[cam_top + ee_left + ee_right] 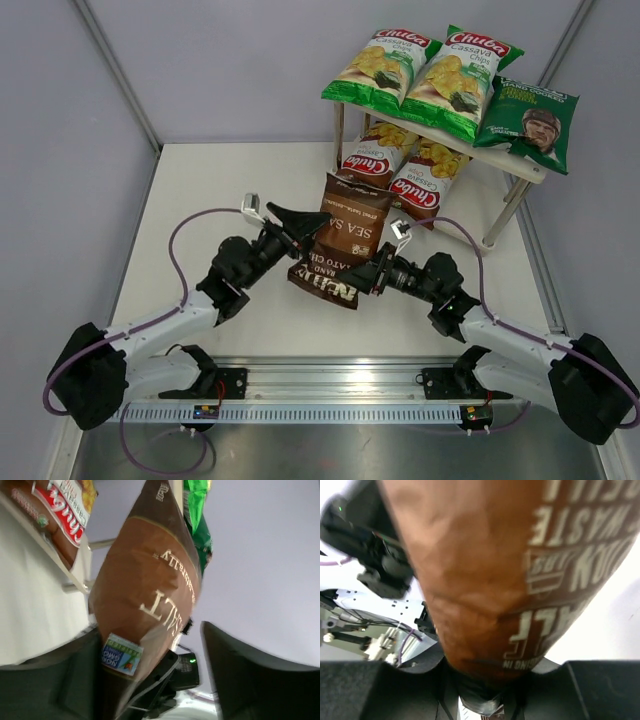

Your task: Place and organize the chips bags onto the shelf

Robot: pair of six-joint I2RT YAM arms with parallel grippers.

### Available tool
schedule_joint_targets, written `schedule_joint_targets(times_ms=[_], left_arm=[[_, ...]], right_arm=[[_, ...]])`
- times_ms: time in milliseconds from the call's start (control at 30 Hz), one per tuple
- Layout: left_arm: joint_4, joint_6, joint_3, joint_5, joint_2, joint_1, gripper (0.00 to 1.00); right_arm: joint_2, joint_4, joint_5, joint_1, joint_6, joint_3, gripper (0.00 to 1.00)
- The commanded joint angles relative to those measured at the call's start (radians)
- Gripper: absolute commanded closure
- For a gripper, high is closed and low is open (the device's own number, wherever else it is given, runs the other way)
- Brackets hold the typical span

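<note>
Top external view: the shelf stands at the far right corner of the table. Its upper board carries three bags side by side, two green Chuba bags and one portrait bag, and two brown-red Chuba bags lean on the lower board. That makes five of six bags shelved. The sixth, the dark brown Kettle bag, hangs over the middle of the table just in front of the lower board, between the left gripper and the right gripper. By my reckoning it belongs in the lower row, though I cannot see the free spot from here. Left wrist view: the Kettle bag rests against one of the fingers while the other stands well clear, so that hand is open and grips nothing. Right wrist view: the bag's end narrows down between the fingers, which look pinched onto it, so this hand seems to carry it.
</note>
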Motion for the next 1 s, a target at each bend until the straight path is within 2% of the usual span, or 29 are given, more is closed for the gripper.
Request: schedule_joint_targets(times_ms=[0,33,100,133,233,433,500,600,700,800,833,900,967], left_arm=[[-0.136,0.288,0.180,0.257,-0.062,0.075,0.05],[-0.232,0.447,0.232,0.297,-0.076,0.084,0.01],[-0.470,0.618,0.347,0.374,-0.110,0.087,0.01],[-0.528,0.745,0.367,0.391,-0.123,0.087,0.01],[-0.683,0.923,0.392,0.469,-0.188,0.094,0.01],[-0.935,1.149,0.435,0.531,-0.303,0.095,0.01],[-1.014,1.191,0.449,0.505,-0.338,0.095,0.01],[-1.088,1.235,0.459,0.385,-0.363,0.095,0.01],[-1.110,1.222,0.470,0.276,-0.360,0.095,0.01],[-1.009,1.200,0.453,0.458,-0.346,0.097,0.01],[-0.959,1.170,0.426,0.598,-0.346,0.097,0.01],[-0.812,1.133,0.394,0.713,-0.346,0.097,0.01],[-0.744,1.077,0.361,0.822,-0.345,0.097,0.01]], right_arm=[[-0.120,-0.116,-0.021,0.008,-0.122,0.080,0.73],[-0.136,-0.147,-0.044,0.010,-0.158,0.089,0.74],[-0.184,-0.242,-0.078,0.008,-0.195,0.127,0.77],[-0.197,-0.269,-0.115,0.007,-0.232,0.152,0.79],[-0.228,-0.370,-0.199,0.008,-0.298,0.207,0.80],[-0.223,-0.540,-0.357,0.008,-0.404,0.310,0.82],[-0.232,-0.559,-0.388,0.007,-0.419,0.324,0.83],[-0.248,-0.560,-0.416,0.008,-0.424,0.336,0.84],[-0.258,-0.557,-0.452,0.008,-0.436,0.342,0.84],[-0.236,-0.550,-0.510,0.007,-0.436,0.353,0.84],[-0.226,-0.550,-0.531,0.008,-0.436,0.363,0.84],[-0.203,-0.550,-0.581,0.008,-0.436,0.376,0.84],[-0.200,-0.550,-0.603,0.008,-0.439,0.385,0.84]])
